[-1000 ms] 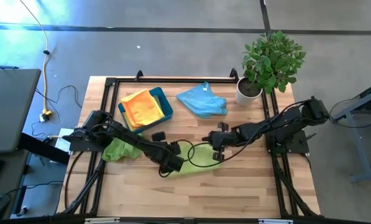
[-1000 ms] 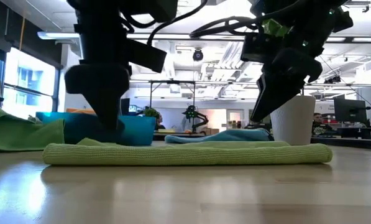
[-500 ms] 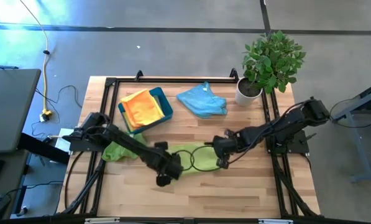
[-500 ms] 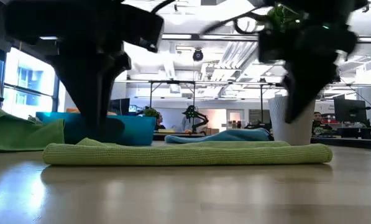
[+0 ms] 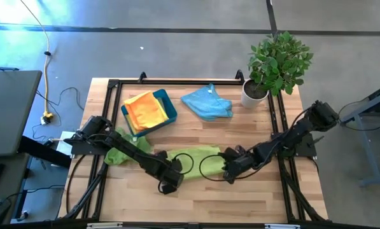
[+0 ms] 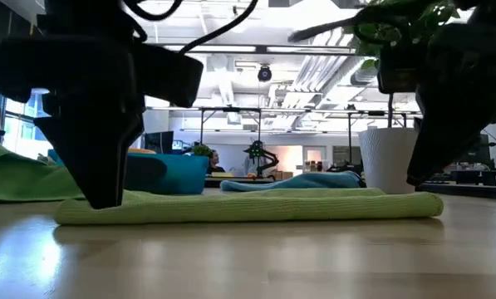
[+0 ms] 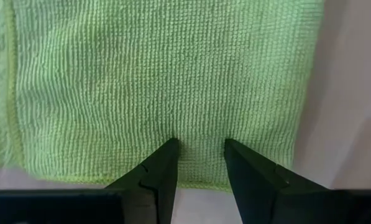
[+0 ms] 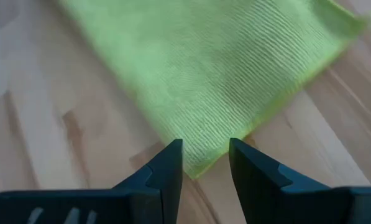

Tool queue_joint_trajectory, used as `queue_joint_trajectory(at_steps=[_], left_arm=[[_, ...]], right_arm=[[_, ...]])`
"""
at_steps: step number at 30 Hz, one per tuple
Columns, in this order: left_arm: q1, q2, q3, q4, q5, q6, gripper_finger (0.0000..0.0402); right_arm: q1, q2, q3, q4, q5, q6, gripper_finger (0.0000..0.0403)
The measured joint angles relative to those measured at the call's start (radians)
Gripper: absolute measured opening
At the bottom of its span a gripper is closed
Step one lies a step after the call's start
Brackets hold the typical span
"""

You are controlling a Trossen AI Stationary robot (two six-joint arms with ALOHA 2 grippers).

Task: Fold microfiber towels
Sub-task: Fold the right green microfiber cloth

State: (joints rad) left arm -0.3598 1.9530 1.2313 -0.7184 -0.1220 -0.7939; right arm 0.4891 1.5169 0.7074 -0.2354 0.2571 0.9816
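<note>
- Lying flat on the table, the lime green towel is your landmark: a folded strip near the table's middle
- Your left gripper sits low at the towel's front left corner, its fingers spread a little with the towel's edge between the tips
- Your right gripper sits at the towel's front right corner, fingers likewise parted over the cloth's corner
- Behind the towel to the left you have the teal tray holding yellow and orange towels
- Straight behind the towel lies a crumpled light blue towel, with the potted plant beyond it to the right
- Left of the towel, a second green towel lies bunched under your left arm
</note>
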Motion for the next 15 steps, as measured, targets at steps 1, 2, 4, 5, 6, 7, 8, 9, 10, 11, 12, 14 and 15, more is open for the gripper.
queue_joint_trajectory(at_steps=[1,2,4,5,6,7,8,9,10,11,12,14,15], left_arm=[[-0.007,0.001,0.000,0.018,0.002,-0.016,0.0124],[-0.014,0.001,0.000,0.036,0.010,-0.033,0.0124],[-0.032,0.001,0.000,0.077,0.043,-0.080,0.0124],[-0.042,0.002,0.000,0.108,0.064,-0.109,0.0124],[-0.051,0.003,0.000,0.147,0.088,-0.142,0.0124],[-0.061,0.005,-0.001,0.191,0.112,-0.178,0.0124],[-0.070,0.007,-0.002,0.238,0.132,-0.209,0.0124],[-0.079,0.009,-0.002,0.285,0.142,-0.232,0.0124],[-0.087,0.009,-0.003,0.326,0.143,-0.247,0.0124],[-0.093,0.009,-0.002,0.361,0.136,-0.254,0.0124],[-0.099,0.009,-0.001,0.383,0.116,-0.266,0.0124],[-0.102,0.009,-0.002,0.383,0.075,-0.297,0.0124],[-0.099,0.009,-0.002,0.379,0.065,-0.310,0.0124]], right_arm=[[0.005,0.000,-0.003,-0.007,0.013,0.037,0.0124],[0.010,0.000,-0.004,-0.022,0.024,0.069,0.0124],[0.018,0.000,-0.004,-0.040,0.032,0.102,0.0124],[0.020,0.000,-0.004,-0.044,0.032,0.109,0.0124],[0.021,0.000,-0.004,-0.046,0.031,0.118,0.0124],[0.022,0.000,-0.004,-0.045,0.031,0.121,0.0124],[0.021,0.000,-0.004,-0.043,0.031,0.121,0.0124],[0.016,0.000,-0.004,-0.038,0.032,0.121,0.0124],[0.010,0.000,-0.004,-0.030,0.032,0.121,0.0124],[0.001,0.000,-0.004,-0.022,0.033,0.121,0.0124],[-0.010,0.000,-0.004,-0.018,0.034,0.120,0.0124],[-0.036,0.000,-0.004,-0.019,0.036,0.117,0.0125],[-0.050,0.000,-0.004,-0.019,0.036,0.108,0.0128]])
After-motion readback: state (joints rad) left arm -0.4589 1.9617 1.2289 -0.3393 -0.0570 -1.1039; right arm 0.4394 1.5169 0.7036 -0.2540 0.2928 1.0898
